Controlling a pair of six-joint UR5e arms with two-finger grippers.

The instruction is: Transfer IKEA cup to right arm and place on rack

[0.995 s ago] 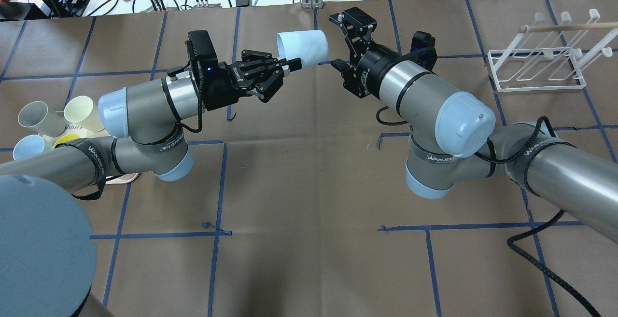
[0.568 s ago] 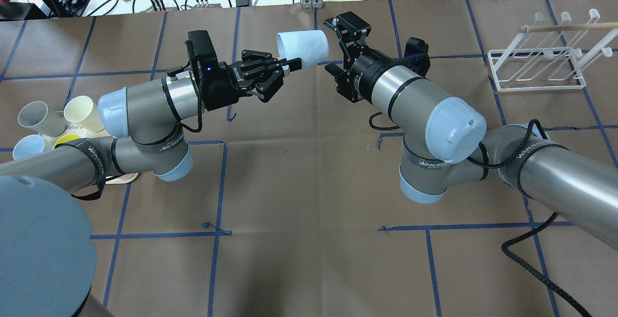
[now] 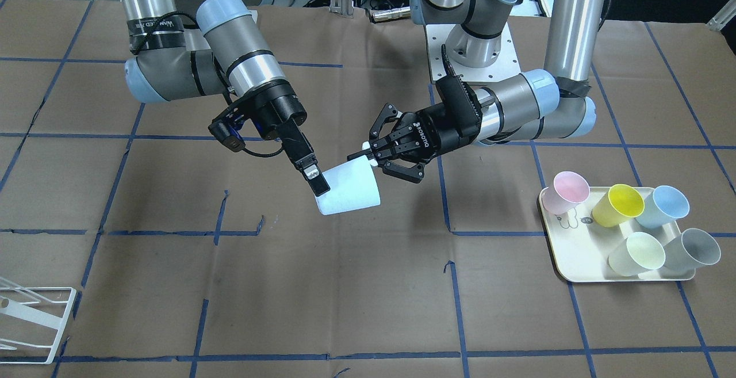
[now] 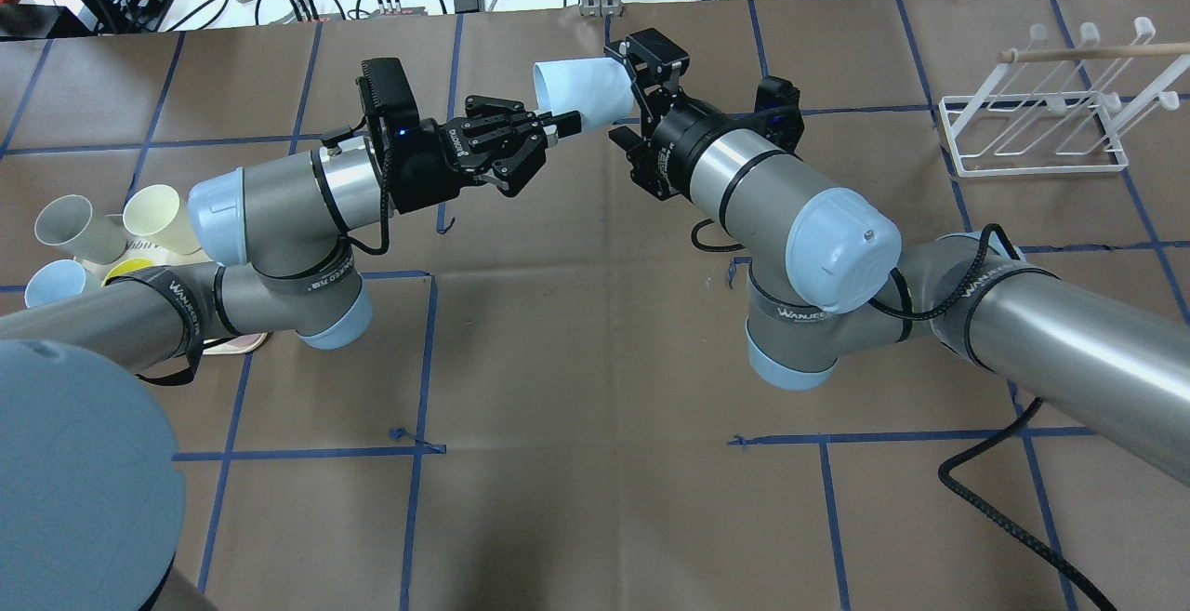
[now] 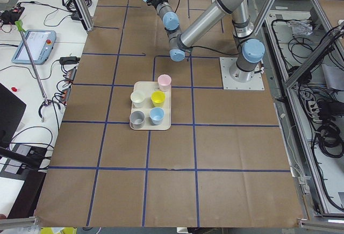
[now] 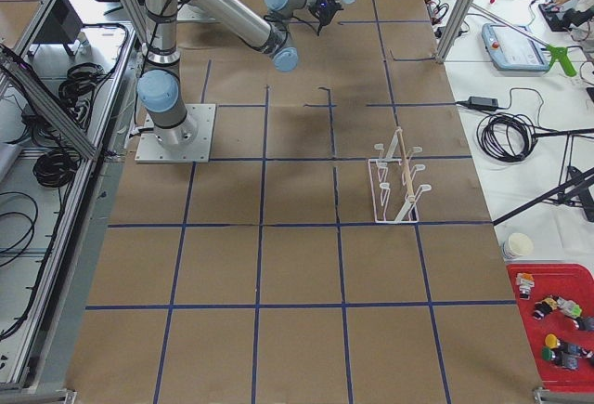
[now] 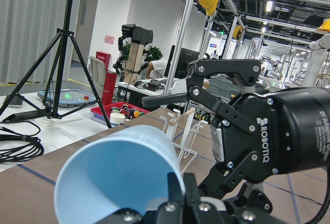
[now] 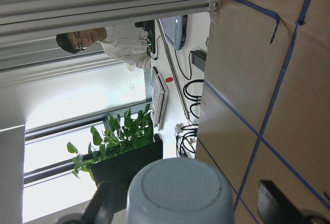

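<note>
Straddling cup base: right end effector, spread wide | left end effector gripping rim

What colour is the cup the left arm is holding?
Pale blue; the cup shows best in the left wrist view.

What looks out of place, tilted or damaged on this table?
Nothing stands out. The cup is sideways in the air only because the left tool grips it, its base inside the open right tool. The tray cups and the rack stand upright.
</note>
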